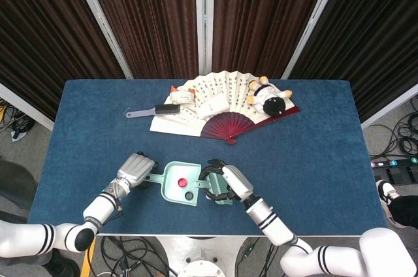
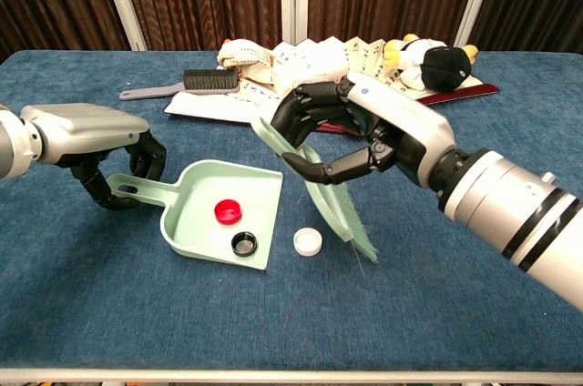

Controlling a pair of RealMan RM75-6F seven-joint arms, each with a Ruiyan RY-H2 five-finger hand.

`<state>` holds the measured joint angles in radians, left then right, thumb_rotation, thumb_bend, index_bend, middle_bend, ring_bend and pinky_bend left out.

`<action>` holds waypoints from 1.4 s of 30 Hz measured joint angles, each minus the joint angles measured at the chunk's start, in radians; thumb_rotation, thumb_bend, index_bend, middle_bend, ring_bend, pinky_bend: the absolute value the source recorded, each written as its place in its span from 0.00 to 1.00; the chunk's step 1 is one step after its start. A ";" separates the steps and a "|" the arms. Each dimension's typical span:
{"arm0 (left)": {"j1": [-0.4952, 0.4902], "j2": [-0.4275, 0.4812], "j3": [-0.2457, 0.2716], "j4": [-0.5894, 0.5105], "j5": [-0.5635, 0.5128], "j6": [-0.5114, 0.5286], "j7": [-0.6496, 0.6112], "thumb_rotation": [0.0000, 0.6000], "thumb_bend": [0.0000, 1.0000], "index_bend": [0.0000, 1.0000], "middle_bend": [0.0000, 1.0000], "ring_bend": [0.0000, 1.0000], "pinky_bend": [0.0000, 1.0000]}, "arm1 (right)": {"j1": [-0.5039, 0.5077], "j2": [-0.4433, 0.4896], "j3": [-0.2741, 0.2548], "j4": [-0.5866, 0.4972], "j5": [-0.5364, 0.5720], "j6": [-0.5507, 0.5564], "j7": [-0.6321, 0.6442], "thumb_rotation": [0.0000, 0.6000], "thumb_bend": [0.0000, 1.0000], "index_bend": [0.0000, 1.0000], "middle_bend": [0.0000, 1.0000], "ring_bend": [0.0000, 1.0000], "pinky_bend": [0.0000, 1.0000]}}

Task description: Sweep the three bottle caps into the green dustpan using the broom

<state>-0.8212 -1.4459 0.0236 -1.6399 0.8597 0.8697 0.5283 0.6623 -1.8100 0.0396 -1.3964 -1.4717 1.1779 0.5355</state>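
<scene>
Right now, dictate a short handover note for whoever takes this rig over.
Left hand holds the green dustpan by its handle, flat on the table.
Right hand grips the broom, bristles down, just right of the white cap.
Done: red cap and black cap lie in the pan.
Left: the white cap sits on the cloth just outside the pan's open edge; sweep it leftward in.

1. The left hand (image 2: 86,136) sits low over the bench, fingers curled around the dustpan handle (image 2: 127,188), forearm reaching in from the left.
2. The right hand (image 2: 351,131) grips the broom (image 2: 321,190), raised, forearm stretching in from the right.
</scene>
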 measured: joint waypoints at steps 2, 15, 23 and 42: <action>-0.001 0.001 0.000 0.001 0.000 -0.005 -0.005 1.00 0.40 0.59 0.54 0.37 0.24 | -0.009 -0.032 0.001 0.018 -0.001 0.010 -0.011 1.00 0.60 0.84 0.71 0.37 0.14; -0.003 0.001 -0.002 -0.009 -0.003 -0.007 -0.009 1.00 0.40 0.59 0.54 0.37 0.24 | -0.011 -0.257 0.046 0.249 -0.034 0.028 -0.014 1.00 0.60 0.84 0.71 0.37 0.14; -0.012 -0.003 -0.009 -0.009 -0.025 -0.006 -0.001 1.00 0.40 0.59 0.54 0.37 0.24 | 0.043 -0.376 0.125 0.355 -0.034 -0.005 0.031 1.00 0.60 0.84 0.71 0.37 0.14; -0.045 -0.001 -0.024 -0.015 -0.115 -0.007 0.015 1.00 0.40 0.58 0.53 0.37 0.24 | 0.160 -0.441 0.199 0.442 -0.026 0.043 0.113 1.00 0.60 0.84 0.71 0.37 0.12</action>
<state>-0.8665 -1.4472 0.0001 -1.6553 0.7445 0.8631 0.5435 0.8222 -2.2510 0.2382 -0.9547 -1.4974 1.2205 0.6481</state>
